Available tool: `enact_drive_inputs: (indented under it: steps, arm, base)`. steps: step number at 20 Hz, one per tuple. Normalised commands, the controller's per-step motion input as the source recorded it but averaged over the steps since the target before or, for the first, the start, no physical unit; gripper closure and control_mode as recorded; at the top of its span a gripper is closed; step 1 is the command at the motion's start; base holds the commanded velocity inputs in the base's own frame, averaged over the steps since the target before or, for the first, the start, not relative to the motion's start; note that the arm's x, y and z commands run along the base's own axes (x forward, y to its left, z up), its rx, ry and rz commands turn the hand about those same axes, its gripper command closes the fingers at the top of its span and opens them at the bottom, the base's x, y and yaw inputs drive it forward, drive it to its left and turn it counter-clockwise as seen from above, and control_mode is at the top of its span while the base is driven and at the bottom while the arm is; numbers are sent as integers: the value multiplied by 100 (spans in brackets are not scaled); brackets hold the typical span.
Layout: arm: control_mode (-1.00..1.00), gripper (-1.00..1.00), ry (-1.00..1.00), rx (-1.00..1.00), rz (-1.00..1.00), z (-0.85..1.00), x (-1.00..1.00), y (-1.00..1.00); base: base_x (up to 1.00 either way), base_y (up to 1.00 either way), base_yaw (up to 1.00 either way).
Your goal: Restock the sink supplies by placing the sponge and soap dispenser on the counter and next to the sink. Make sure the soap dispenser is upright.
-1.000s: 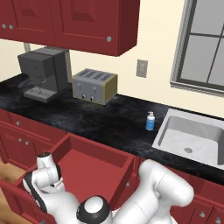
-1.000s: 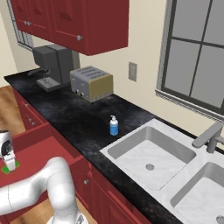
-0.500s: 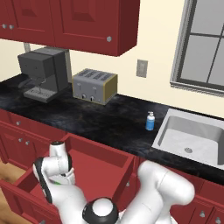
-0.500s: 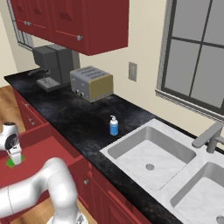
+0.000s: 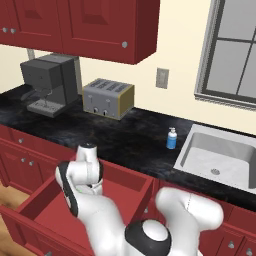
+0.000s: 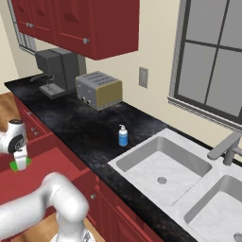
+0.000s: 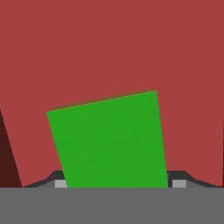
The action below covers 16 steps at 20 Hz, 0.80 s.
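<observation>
One job looks done and one is left. We see the sponge [image 7: 108,140], flat and green, lifted off the floor of the open red drawer [image 5: 55,210] below the counter [image 5: 125,142]. Our gripper [image 6: 20,159] is low over it, and a finger [image 7: 177,183] sits on each side of the green pad. The fingers are holding it. Up on the black counter the blue soap dispenser [image 5: 171,139] stands straight, just beside the sink [image 5: 220,160], so we think that part is finished. We still need to carry the sponge over and set it on the counter by the sink too. Farther along are the toaster [image 5: 108,98] and the coffee machine [image 5: 50,84].
</observation>
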Motion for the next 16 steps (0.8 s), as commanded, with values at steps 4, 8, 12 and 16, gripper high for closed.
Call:
enact_drive_inputs:
  steps: [4, 8, 12, 16]
  arm:
    - [-100, 100, 0, 3, -19, 100, 0, -70]
    - [-100, 100, 0, 1, -21, 100, 0, -77]
    - [-100, 100, 3, 0, -22, 83, 5, -82]
    - [-100, 100, 7, 0, -22, 43, 19, -92]
  base:
    - [0, 0, 0]
    - [0, 0, 0]
    - [0, 0, 0]
    - [0, 0, 0]
